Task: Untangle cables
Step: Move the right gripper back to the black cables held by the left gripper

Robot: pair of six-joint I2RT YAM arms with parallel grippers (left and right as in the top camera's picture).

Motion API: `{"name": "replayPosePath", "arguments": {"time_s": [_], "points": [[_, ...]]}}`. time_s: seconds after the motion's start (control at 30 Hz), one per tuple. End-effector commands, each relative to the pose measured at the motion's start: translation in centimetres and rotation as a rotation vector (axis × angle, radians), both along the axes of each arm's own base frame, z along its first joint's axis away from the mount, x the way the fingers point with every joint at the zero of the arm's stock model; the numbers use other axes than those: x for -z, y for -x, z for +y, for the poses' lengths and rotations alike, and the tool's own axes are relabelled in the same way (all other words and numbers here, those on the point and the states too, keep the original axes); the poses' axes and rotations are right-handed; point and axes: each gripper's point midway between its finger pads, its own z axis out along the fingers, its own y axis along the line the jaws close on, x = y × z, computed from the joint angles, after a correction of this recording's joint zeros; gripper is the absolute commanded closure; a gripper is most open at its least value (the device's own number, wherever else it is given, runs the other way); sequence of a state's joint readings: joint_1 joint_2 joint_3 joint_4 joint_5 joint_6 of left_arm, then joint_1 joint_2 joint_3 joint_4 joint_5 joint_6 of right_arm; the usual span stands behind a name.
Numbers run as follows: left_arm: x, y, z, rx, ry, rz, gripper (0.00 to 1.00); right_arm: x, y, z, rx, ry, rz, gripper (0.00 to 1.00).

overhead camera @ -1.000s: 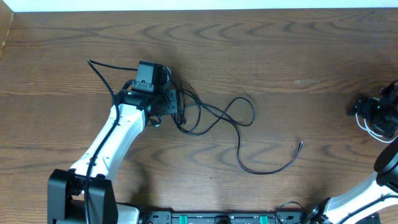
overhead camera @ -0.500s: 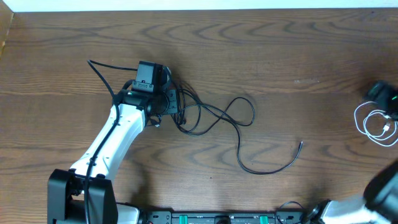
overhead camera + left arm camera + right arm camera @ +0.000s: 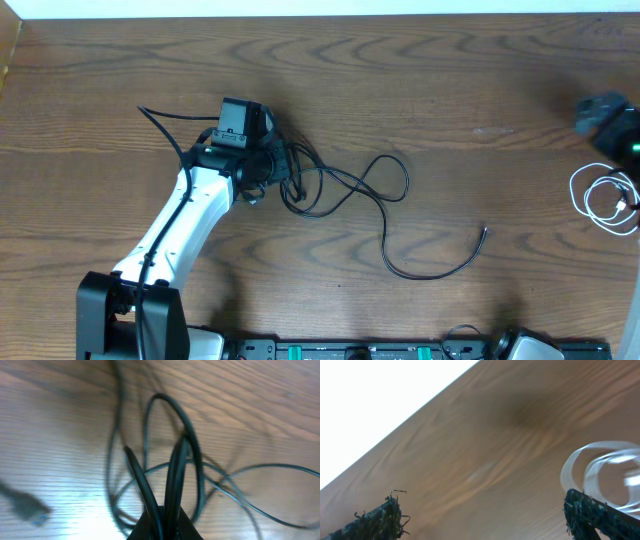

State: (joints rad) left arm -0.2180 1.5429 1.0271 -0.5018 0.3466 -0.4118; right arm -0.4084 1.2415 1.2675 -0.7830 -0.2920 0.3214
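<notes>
Separation on the right side, that's the news; my right claw (image 3: 603,112), which sat low over the white cable (image 3: 603,196) a second ago, is now up and off toward the far edge of the bench (image 3: 450,80); it's a blur from overhead, but the wrist view shows its jaws spread wide with nothing between them; the white cable lies in a loose coil at the right edge, on its own, well apart from everything else; I'd call that one freed and parked.

Over on the other side, no movement to speak of; my left claw (image 3: 272,165) stays clamped shut on the black cables (image 3: 350,190) where they bunch up left of centre; the wrist view shows dark strands pinched right at the fingertips, with a loop arching up over them and more strands crossing behind; from that bunch one strand swings right in a big loop and trails off to a free end toward the near side; the thin line up-left of my arm is the arm's own wire.

So the job narrows, as I judge it, to the two black ones, which are not yet apart; my right claw is empty and free to come across for a strand while the left holds the knot.
</notes>
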Motion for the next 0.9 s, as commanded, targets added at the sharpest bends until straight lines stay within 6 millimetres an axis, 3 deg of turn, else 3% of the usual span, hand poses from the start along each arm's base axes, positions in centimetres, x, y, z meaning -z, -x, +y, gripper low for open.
{"name": "replayPosePath", "arguments": {"time_s": [0.0, 0.1, 0.27, 0.33, 0.37, 0.5, 0.63, 0.73, 0.8, 0.87], "points": [[-2.0, 0.4, -3.6, 0.129, 0.198, -0.014, 0.92, 0.6, 0.4, 7.1, -0.252, -0.183, 0.017, 0.01], [-4.2, 0.9, -5.9, 0.310, 0.304, -0.109, 0.92, 1.0, 2.1, 12.1, -0.444, -0.254, 0.066, 0.01], [-7.1, 2.2, -7.4, 0.529, 0.360, -0.261, 0.92, 1.4, 4.7, 18.0, -0.650, -0.312, 0.139, 0.02], [-8.6, 2.9, -7.8, 0.612, 0.380, -0.334, 0.92, 1.4, 5.3, 20.0, -0.717, -0.311, 0.148, 0.07], [-9.2, 3.2, -8.0, 0.644, 0.385, -0.366, 0.92, 1.3, 5.4, 20.7, -0.735, -0.313, 0.150, 0.15], [-11.7, 4.1, -8.1, 0.721, 0.381, -0.480, 0.92, 1.0, 5.4, 22.6, -0.711, -0.359, 0.171, 0.52], [-13.9, 5.1, -8.3, 0.765, 0.391, -0.561, 0.92, 1.4, 4.7, 22.8, -0.614, -0.356, 0.197, 0.68], [-15.4, 5.8, -8.1, 0.773, 0.384, -0.609, 0.92, 1.4, 4.6, 23.5, -0.643, -0.318, 0.179, 0.67], [-16.6, 6.3, -8.0, 0.777, 0.379, -0.647, 0.92, 1.7, 4.6, 23.9, -0.692, -0.229, 0.159, 0.55], [-17.5, 6.7, -7.9, 0.763, 0.387, -0.657, 0.92, 2.2, 4.8, 24.1, -0.692, -0.198, 0.171, 0.56]]}}
